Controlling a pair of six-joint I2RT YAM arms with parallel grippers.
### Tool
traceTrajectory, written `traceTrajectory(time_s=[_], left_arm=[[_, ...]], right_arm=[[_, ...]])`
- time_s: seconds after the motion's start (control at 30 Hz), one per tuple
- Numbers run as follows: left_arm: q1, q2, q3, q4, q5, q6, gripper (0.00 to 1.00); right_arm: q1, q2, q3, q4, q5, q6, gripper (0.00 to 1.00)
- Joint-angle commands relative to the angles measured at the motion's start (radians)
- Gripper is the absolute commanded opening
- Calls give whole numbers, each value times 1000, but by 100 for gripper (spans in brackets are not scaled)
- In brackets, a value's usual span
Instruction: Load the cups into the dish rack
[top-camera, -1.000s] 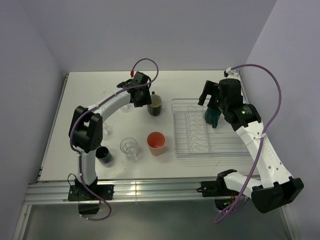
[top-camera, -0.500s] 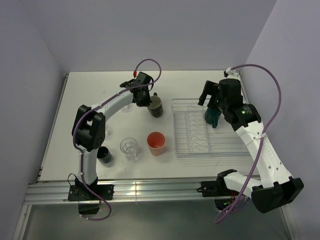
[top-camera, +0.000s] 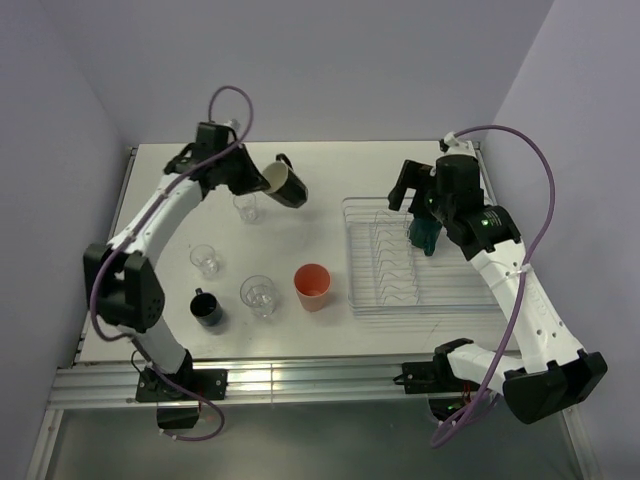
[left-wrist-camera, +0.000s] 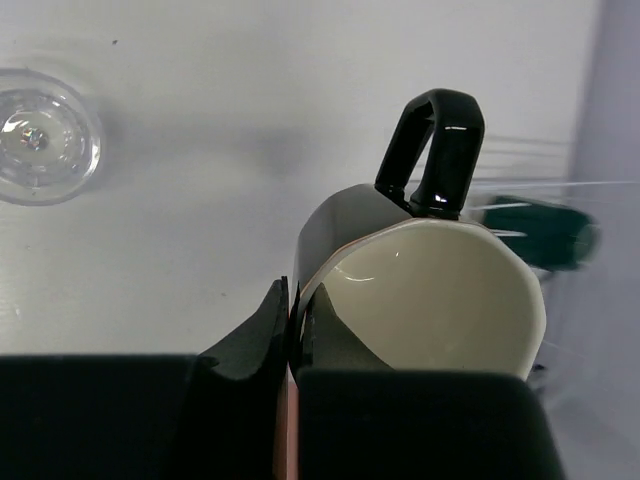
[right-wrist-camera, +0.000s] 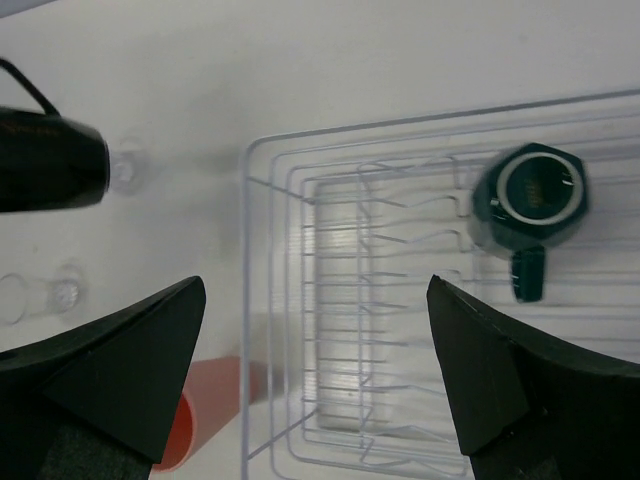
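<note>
My left gripper (top-camera: 264, 177) is shut on the rim of the cream-lined dark mug (top-camera: 285, 184), which hangs tilted above the table's far side. The left wrist view shows the wall of this mug (left-wrist-camera: 430, 300) pinched between the jaws of the left gripper (left-wrist-camera: 295, 302), handle up. The dish rack (top-camera: 395, 292) lies on the right with a dark green mug (top-camera: 424, 236) upside down in it. My right gripper (right-wrist-camera: 312, 292) hovers open above the dish rack (right-wrist-camera: 300, 200), near the green mug (right-wrist-camera: 528, 195). On the table stand three glass tumblers (top-camera: 245, 207) (top-camera: 206, 260) (top-camera: 259, 295), a black mug (top-camera: 208, 308) and a salmon cup (top-camera: 313, 286).
The table's left edge has a raised rail (top-camera: 110, 240). Walls close in behind and on both sides. The salmon cup (right-wrist-camera: 200, 415) sits just left of the rack's near corner.
The left gripper shut on the cream-lined mug's rim, then lifted it off the table and tilted it as the arm swung up and back. The right arm barely moved.
</note>
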Motion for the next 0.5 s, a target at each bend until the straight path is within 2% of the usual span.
traceTrajectory(time_s=[0.0,0.07,0.13,0.17,0.2,0.3,0.33,0.4,0.43,0.47], left_arm=[[65,-175,-41,239,328,-75,0],[108,-223,-102,349,482,-142,0],[141,-247,-174,436,574,-197,0],[150,-273,-205,495,654,-269,0],[158,-284,-240,649,693,-310,0],[182,-313,-349,847,798,-470,0],[188,-318,-395,970,813,-507,0],[193,-329,-440,1107,844,-626,0],[196,-330,-479,1252,853,-674,0],[196,-326,-490,1311,861,-750,0]], right_arm=[[37,11,63,109,-106,1,100],[48,9,57,154,-220,10,100],[57,0,42,247,-303,36,100],[58,-5,30,278,-384,50,100],[60,-8,25,337,-424,59,100],[69,-18,-9,475,-552,117,100],[75,-25,-18,518,-578,152,100],[78,-35,-58,638,-658,195,100],[81,-37,-67,672,-681,229,100],[86,-37,-84,687,-699,245,100]])
